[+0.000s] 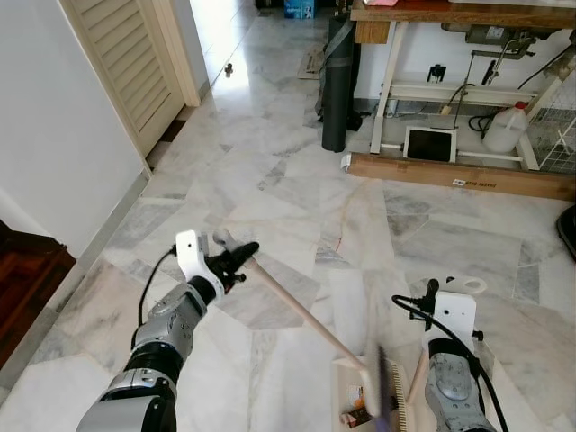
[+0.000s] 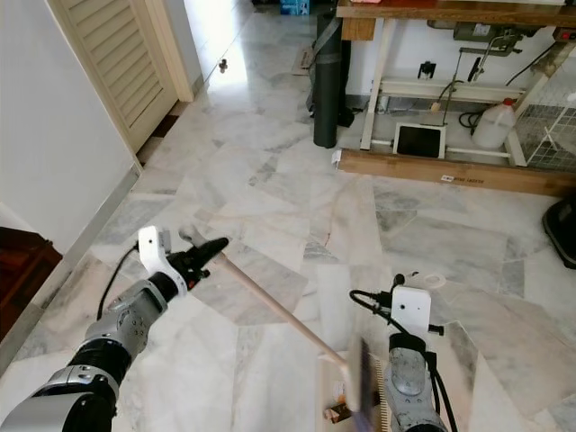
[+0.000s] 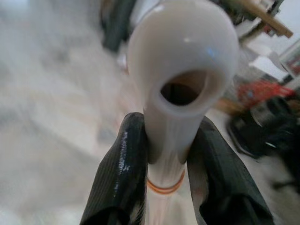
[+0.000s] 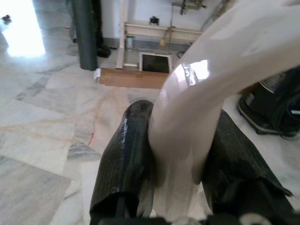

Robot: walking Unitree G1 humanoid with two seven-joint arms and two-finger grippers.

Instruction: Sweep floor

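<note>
- Brush head: motion-blurred, lower centre; bristles indistinct.
- Dustpan: cut off by bottom edge; the small scraps in it are too small to identify.
- Right hand: in the eye views, hidden behind its white wrist mount.
- Floor, left wrist view: blurred throughout.
- Worktop: cut by top edge; its surface is unseen.
- Dark object, right edge: cropped, unidentifiable.
</note>
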